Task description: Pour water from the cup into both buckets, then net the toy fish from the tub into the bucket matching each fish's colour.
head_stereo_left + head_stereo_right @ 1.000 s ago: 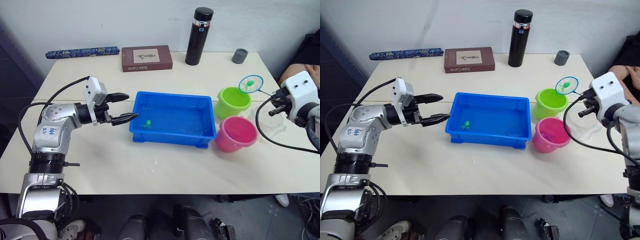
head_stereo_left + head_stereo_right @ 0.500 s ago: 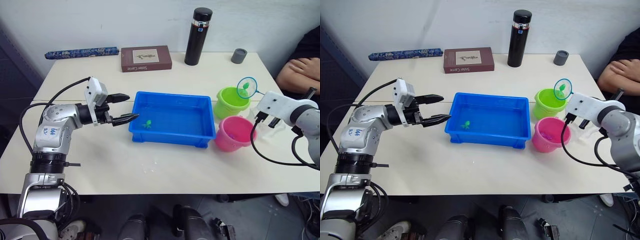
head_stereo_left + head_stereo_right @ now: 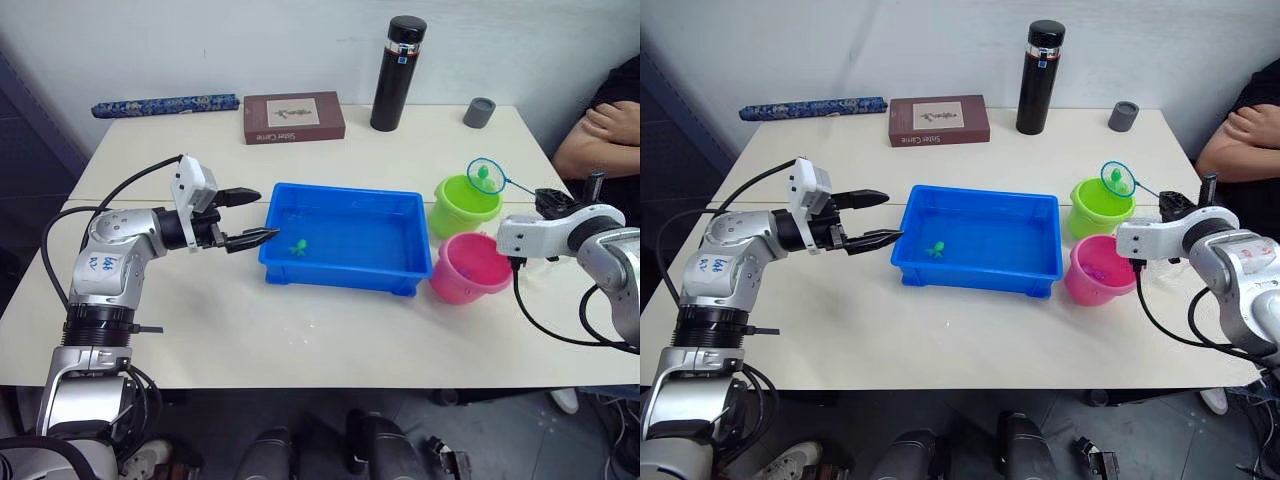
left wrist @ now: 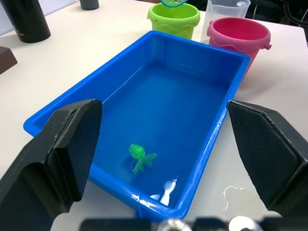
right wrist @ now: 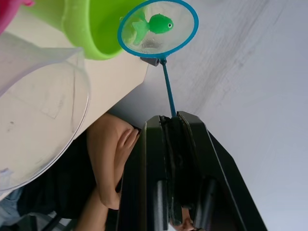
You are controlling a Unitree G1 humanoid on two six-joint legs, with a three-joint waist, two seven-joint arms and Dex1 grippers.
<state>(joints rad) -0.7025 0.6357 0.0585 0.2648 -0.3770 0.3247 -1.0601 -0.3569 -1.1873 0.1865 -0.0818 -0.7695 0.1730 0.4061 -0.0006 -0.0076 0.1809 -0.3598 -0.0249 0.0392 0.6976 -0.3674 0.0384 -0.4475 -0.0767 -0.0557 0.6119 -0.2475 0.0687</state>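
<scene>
The net (image 3: 486, 173), a light blue hoop on a thin blue handle, holds a green toy fish (image 5: 156, 24) just above the lime green bucket (image 3: 465, 205). My right gripper (image 3: 549, 198) is shut on the end of the net's handle. The pink bucket (image 3: 472, 268) stands in front of the green one, and the clear cup (image 5: 38, 110) sits right of both. Another green fish (image 3: 297, 246) lies in the water of the blue tub (image 3: 345, 278). My left gripper (image 3: 268, 212) hangs open at the tub's left end, holding nothing.
At the back of the table are a black flask (image 3: 398, 72), a brown book (image 3: 294, 117), a small grey cup (image 3: 480, 112) and a blue patterned roll (image 3: 165, 104). A person's folded arms (image 3: 610, 125) rest at the right edge.
My right arm has turned at the wrist, carrying the net a little left over the green bucket. The left arm has not moved.
</scene>
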